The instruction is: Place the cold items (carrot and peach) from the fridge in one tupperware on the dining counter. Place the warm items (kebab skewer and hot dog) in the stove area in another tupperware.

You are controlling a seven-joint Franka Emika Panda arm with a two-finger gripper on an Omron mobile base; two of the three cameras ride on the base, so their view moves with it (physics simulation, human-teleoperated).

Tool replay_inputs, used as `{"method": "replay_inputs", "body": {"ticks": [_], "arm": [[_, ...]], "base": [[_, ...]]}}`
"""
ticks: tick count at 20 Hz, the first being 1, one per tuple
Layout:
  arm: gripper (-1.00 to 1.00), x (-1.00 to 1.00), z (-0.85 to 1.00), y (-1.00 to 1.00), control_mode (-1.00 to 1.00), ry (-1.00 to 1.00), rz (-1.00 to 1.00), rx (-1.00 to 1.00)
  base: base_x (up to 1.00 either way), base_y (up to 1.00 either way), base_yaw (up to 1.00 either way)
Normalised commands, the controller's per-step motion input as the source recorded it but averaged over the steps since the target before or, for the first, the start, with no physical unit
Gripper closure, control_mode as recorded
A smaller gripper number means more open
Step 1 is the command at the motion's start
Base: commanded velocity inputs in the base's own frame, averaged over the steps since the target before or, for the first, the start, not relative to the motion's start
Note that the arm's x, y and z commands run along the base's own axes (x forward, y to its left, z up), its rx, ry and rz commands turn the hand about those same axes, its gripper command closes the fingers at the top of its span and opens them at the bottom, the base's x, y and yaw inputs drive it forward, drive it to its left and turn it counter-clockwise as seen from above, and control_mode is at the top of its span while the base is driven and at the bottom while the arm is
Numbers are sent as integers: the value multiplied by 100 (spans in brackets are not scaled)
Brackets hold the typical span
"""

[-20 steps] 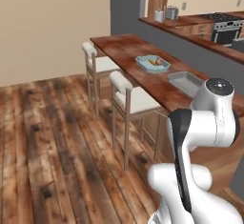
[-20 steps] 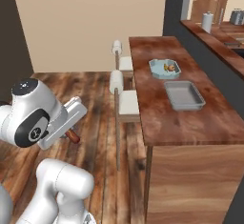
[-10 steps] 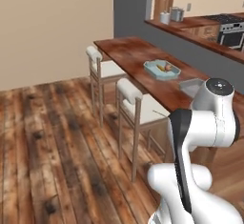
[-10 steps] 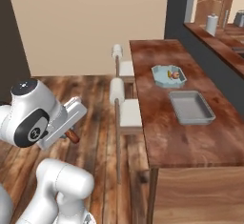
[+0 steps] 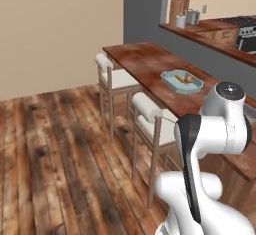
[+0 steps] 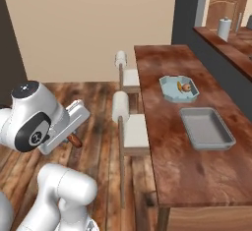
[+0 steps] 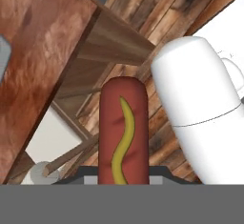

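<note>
Right base view: the dining counter [image 6: 197, 166] carries a light-blue tupperware [image 6: 179, 88] with food, and a grey tupperware [image 6: 206, 127] just beside it. Two stools [image 6: 129, 127] line the counter's edge; plank floor [image 5: 55, 159] lies open beyond. The gripper [image 6: 74, 139] clasps the hot dog [image 7: 121, 127].
</note>
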Motion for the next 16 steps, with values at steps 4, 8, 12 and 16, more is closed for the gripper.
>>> {"method": "replay_inputs", "body": {"ticks": [4, 8, 12, 16], "arm": [[100, 0, 0, 0, 100, 0, 0, 0], [100, 0, 0, 0, 100, 0, 0, 0], [100, 0, 0, 0, 100, 0, 0, 0], [100, 0, 0, 0, 100, 0, 0, 0]], "base": [[62, -18, 0], [63, -34, 0], [54, -55, 0], [47, -32, 0]]}}
